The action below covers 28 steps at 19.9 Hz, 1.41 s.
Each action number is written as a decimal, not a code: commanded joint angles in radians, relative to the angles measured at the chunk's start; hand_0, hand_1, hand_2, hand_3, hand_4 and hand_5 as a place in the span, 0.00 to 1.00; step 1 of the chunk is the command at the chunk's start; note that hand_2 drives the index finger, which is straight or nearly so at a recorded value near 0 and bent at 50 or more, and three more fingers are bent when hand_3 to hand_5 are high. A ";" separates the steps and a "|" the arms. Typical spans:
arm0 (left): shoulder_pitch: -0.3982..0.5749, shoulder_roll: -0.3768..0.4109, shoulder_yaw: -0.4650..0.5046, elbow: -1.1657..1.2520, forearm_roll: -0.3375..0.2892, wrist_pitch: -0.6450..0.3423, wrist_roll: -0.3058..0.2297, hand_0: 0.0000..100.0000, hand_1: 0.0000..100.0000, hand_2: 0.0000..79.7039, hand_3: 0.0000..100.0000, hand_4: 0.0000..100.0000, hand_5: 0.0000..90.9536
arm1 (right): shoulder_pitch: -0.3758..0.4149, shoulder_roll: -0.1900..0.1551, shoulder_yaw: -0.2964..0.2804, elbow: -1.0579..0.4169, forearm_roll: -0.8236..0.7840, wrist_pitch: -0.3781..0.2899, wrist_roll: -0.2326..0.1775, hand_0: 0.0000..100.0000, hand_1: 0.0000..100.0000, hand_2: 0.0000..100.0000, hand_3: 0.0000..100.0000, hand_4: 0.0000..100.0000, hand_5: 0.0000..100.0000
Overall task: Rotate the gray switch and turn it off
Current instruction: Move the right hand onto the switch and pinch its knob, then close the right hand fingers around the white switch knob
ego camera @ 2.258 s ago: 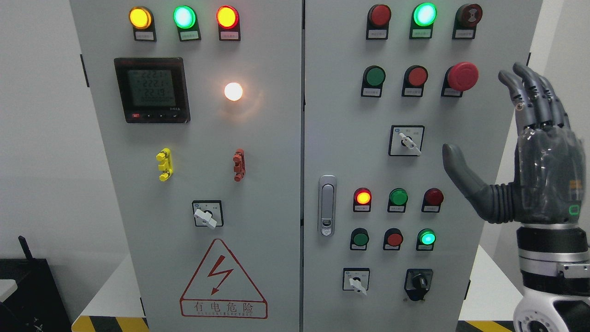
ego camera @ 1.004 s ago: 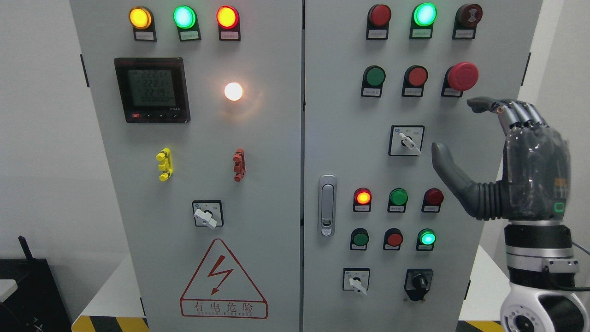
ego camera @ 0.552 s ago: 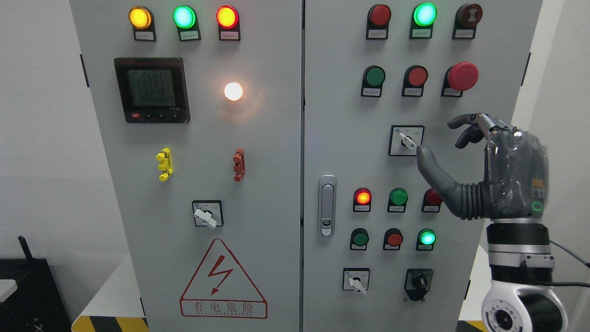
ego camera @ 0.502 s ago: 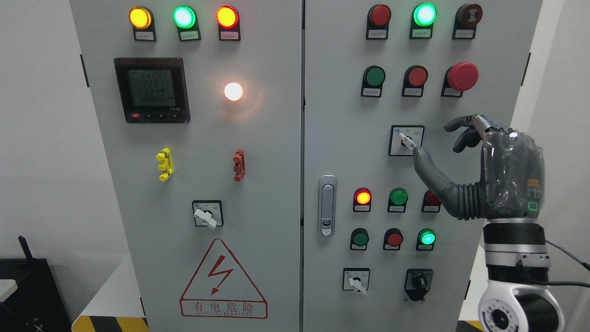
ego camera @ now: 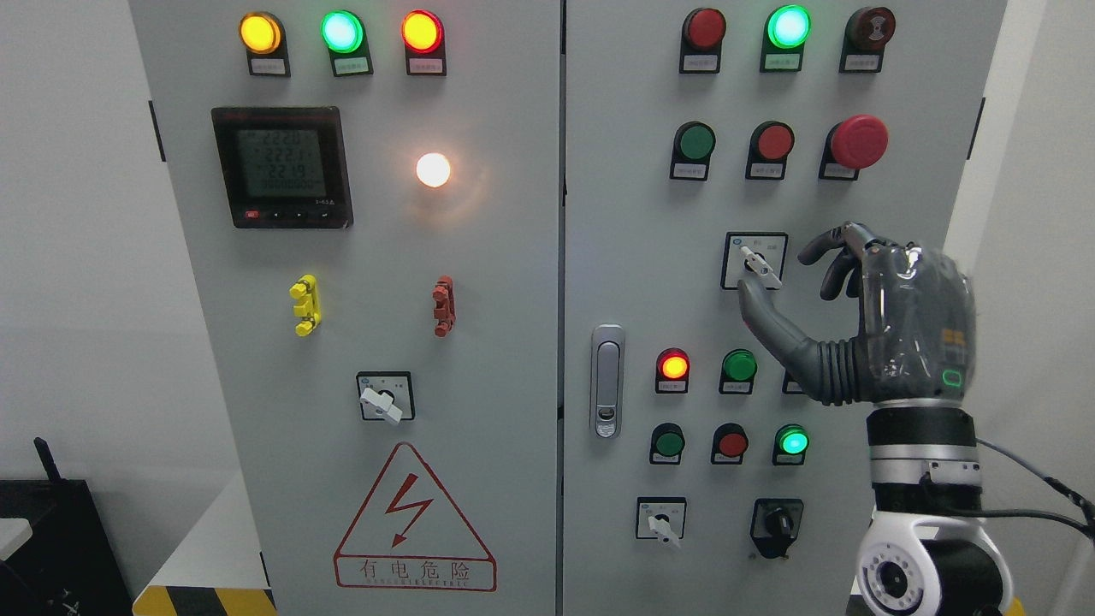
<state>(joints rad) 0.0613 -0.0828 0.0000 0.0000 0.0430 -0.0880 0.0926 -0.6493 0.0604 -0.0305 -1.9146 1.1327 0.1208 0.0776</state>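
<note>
Gray switch [ego camera: 758,265] sits between right hand [ego camera: 890,329] fingers (seemingly untouched).

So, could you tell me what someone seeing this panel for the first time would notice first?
Probably the dark robot right hand at the right door, its thumb and curled fingers bracketing the gray switch without clearly gripping it. Next come the big red mushroom button just above it and the glowing white lamp on the left door. The red lightning warning triangle at the lower left also stands out.
</note>
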 commanded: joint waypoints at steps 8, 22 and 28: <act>0.000 0.000 -0.002 0.014 0.000 0.001 0.001 0.12 0.39 0.00 0.00 0.00 0.00 | -0.027 -0.002 0.015 0.048 0.030 0.020 0.033 0.00 0.29 0.56 0.83 0.87 1.00; 0.000 0.000 -0.002 0.014 0.000 0.001 -0.001 0.12 0.39 0.00 0.00 0.00 0.00 | -0.043 -0.011 -0.006 0.072 0.045 0.026 0.034 0.00 0.31 0.56 0.83 0.87 1.00; 0.000 0.000 -0.002 0.014 0.000 0.001 -0.001 0.12 0.39 0.00 0.00 0.00 0.00 | -0.046 -0.014 -0.011 0.078 0.044 0.037 0.036 0.01 0.32 0.56 0.83 0.87 1.00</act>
<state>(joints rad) 0.0614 -0.0828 0.0000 0.0000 0.0430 -0.0880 0.0931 -0.6904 0.0510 -0.0205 -1.8538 1.1764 0.1565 0.1116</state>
